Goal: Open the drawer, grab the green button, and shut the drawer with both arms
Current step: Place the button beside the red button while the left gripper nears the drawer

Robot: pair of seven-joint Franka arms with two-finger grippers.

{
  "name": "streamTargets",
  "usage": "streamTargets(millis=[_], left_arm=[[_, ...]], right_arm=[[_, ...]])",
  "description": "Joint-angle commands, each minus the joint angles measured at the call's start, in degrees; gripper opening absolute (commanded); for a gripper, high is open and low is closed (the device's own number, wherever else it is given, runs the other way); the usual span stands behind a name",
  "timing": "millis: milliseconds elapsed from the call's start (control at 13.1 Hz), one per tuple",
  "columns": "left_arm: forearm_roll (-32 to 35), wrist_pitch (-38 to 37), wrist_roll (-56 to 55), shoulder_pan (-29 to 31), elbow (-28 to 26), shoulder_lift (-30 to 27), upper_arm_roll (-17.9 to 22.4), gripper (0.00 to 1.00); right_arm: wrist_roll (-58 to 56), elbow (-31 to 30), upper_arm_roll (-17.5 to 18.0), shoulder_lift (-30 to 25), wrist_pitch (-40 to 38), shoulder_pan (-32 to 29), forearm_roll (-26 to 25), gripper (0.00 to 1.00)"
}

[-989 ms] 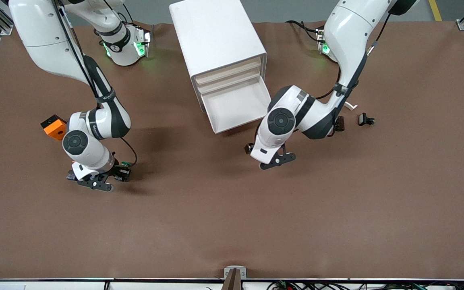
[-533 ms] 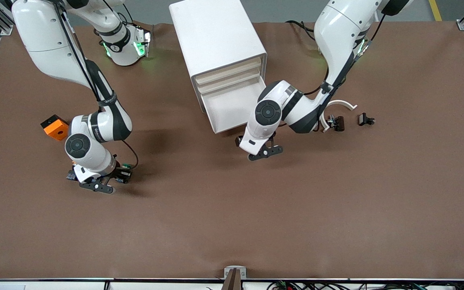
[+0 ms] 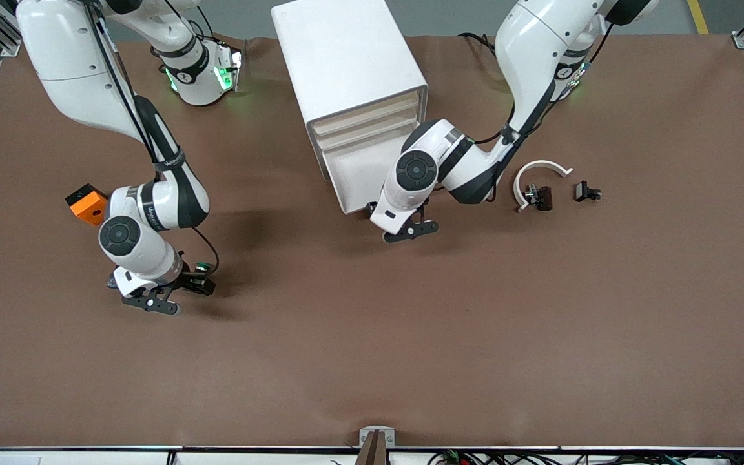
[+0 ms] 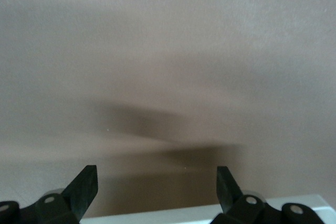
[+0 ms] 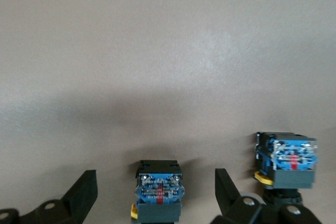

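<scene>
The white cabinet (image 3: 346,58) stands in the middle, with its lowest drawer (image 3: 362,171) pulled out and its tray bare. My left gripper (image 3: 409,230) is open and empty, low over the table just in front of the drawer's front edge (image 4: 173,214). The green-capped button (image 3: 201,266) lies on the table beside my right gripper (image 3: 152,302), which is open and low over the table. In the right wrist view a blue-and-black button body (image 5: 157,195) lies between the open fingers, untouched. I cannot tell its cap colour.
A second button body (image 5: 286,163) lies beside the first, and a dark part (image 3: 113,281) lies by the right hand. An orange block (image 3: 88,203) sits toward the right arm's end. A white curved piece (image 3: 540,169) and two small black parts (image 3: 540,197) (image 3: 586,192) lie toward the left arm's end.
My left gripper has moved across the table up to the open drawer's front edge. My right gripper has shifted slightly away from the green-capped button, which stays on the table.
</scene>
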Motion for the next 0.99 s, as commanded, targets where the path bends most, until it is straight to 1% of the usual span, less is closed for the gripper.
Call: streamTargets(millis=[0,152,457,761,913], left_arm=[[-1.8,1.1,-0.5,0.1,-0.8,0.4,-1.3,1.0],[-3.2,1.1,-0.5,-0.5,-0.8,0.7,-1.4,1.0],[-5.7,1.1,-2.5,-2.1,-0.7,0.7,-1.4,1.0],[-9.4,1.1,-5.2,-4.2,-0.7,0.7,-1.4,1.0],[-10.2,1.0,-7.5,-5.6,-1.2,0.8,-1.4,1.0]], right_arm=[[0.7,5.0,0.7,-2.6,-9.8,-0.5,-1.5,1.0],[0.4,8.3,0.7,-4.1,-15.5,-0.4,-1.5,1.0],[-6.3,14.0,0.7,-6.9,-26.8,-0.9,-1.5,1.0],[-13.1,14.1,0.8,-13.1,-34.9,-4.3,-0.9,1.0],[-15.7,14.1,0.8,-17.1,-38.7,-5.4,-0.7,1.0]])
